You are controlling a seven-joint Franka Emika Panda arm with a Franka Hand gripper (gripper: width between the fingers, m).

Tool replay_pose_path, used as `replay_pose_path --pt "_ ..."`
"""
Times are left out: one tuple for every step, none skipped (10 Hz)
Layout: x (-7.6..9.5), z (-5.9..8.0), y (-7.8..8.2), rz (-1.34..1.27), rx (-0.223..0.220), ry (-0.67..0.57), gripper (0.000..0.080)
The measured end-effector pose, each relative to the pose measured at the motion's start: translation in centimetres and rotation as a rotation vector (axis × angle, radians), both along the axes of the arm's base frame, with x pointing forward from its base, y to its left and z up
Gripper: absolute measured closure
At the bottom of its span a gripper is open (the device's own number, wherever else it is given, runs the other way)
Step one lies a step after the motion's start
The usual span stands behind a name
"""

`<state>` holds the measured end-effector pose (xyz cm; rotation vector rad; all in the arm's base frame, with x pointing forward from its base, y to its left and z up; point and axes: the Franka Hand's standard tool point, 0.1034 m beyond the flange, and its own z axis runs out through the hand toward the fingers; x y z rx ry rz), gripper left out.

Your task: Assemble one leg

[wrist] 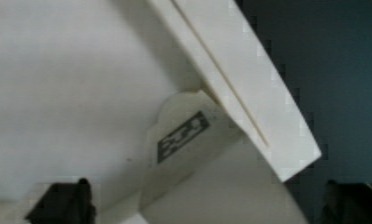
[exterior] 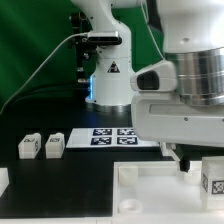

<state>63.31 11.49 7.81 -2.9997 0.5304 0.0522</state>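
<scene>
In the wrist view my gripper (wrist: 208,205) is open, its two dark fingertips (wrist: 62,203) far apart. Between and beyond them a leg (wrist: 183,135), a small white block with a black-and-white tag, stands upright at the edge of the large white panel (wrist: 76,80). Neither finger touches it. In the exterior view the gripper (exterior: 190,158) hangs low at the right, just above the panel (exterior: 150,190), with a tagged leg (exterior: 212,178) beside it at the panel's right end. Two more legs (exterior: 28,146) (exterior: 53,144) lie on the black table at the left.
The marker board (exterior: 110,136) lies flat behind the panel, in front of the arm's base (exterior: 110,85). Another white block (exterior: 3,180) shows at the exterior view's far left edge. A cable (exterior: 45,65) runs behind the left legs.
</scene>
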Motion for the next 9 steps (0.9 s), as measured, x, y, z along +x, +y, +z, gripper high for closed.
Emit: replay_pose_path --pt "0.11 0.16 0.13 0.183 -0.014 -0.012 0.0151" --pt "0.12 0.16 0.06 0.263 -0.019 -0.019 0.0151" --pt "0.10 0.11 0.09 0.195 -0.017 -0.013 0.0151" --pt "0.11 0.11 0.04 0.200 -0.017 -0.014 0.0265" --pt "0.10 0.10 0.04 0.199 -0.017 -0.013 0.0412" --pt "0.09 0.10 0.16 0.081 -0.013 -0.003 0.0412" --pt "0.08 0.09 0.20 -0.030 -0.014 0.008 0.0508" --pt "0.08 0.08 0.22 -0.124 -0.015 0.016 0.0508" --pt "0.08 0.10 0.24 -0.277 -0.018 0.031 0.0508"
